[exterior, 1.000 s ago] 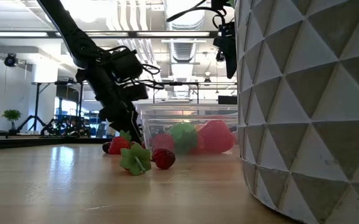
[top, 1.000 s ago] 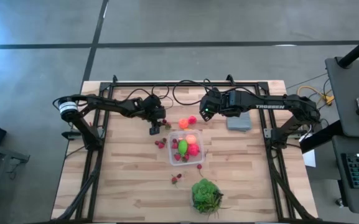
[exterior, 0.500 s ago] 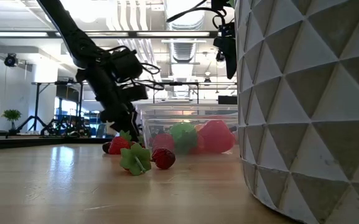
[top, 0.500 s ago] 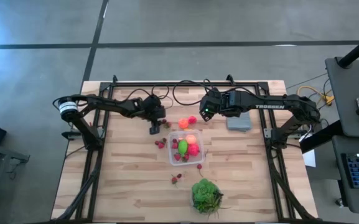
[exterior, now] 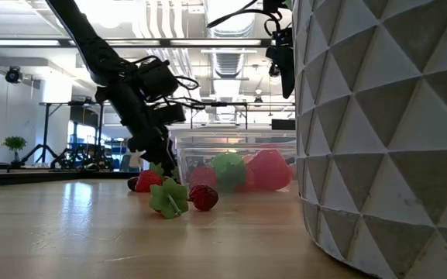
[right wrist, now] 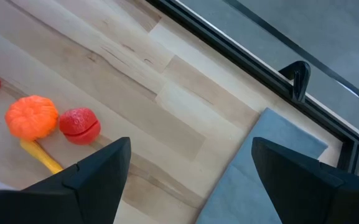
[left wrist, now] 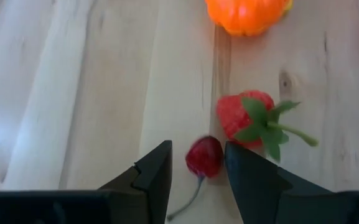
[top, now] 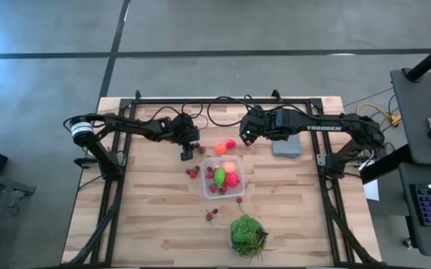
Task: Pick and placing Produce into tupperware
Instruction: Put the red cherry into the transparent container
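While the small red berry sits between the parted fingers of the left tool, it should be centred before closing, so that the stem and the neighbouring strawberry are not caught. A straight lift toward the clear container, just beside on the bench, is then called for. The left arm is reached low, wrist tipped down. The right tool is held wide open and empty near the grey slab.
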Robot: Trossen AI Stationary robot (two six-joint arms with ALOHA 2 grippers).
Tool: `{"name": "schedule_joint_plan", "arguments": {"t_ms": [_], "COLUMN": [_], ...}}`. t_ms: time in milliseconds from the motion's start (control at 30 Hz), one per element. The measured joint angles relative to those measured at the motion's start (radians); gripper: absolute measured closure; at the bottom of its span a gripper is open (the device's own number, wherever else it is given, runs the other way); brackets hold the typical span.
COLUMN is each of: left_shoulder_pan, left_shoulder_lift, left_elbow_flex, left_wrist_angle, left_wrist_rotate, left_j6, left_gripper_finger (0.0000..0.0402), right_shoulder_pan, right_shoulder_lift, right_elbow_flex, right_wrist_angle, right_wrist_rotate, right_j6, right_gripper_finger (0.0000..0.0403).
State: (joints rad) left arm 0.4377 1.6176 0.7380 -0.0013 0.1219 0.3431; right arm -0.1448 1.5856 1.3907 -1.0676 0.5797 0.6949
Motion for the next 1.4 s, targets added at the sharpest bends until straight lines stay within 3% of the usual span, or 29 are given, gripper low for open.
{"name": "schedule_joint_plan", "arguments": {"t_ms": [1033, 1400], "left_shoulder_pan": [-0.001, -0.002], "left_shoulder_lift": [0.032, 0.032], "left_elbow_flex": [0.014, 0.010], "left_wrist_angle": [0.019, -0.048], "left_wrist_rotate": [-0.016, -0.022], "left_j6": [-0.076, -0.076], "left_gripper_finger": [0.0268, 0.0268], "right_shoulder_pan": [0.000, 0.000], "right_shoulder_lift": [0.000, 0.000], "right_elbow_flex": [-0.011, -0.013], "right_wrist_angle": [-0.001, -0.001], "right_wrist_rotate": [-0.002, -0.002], "right_j6": [0.004, 0.000], "right_gripper_finger": [0.0076, 0.0076]}}
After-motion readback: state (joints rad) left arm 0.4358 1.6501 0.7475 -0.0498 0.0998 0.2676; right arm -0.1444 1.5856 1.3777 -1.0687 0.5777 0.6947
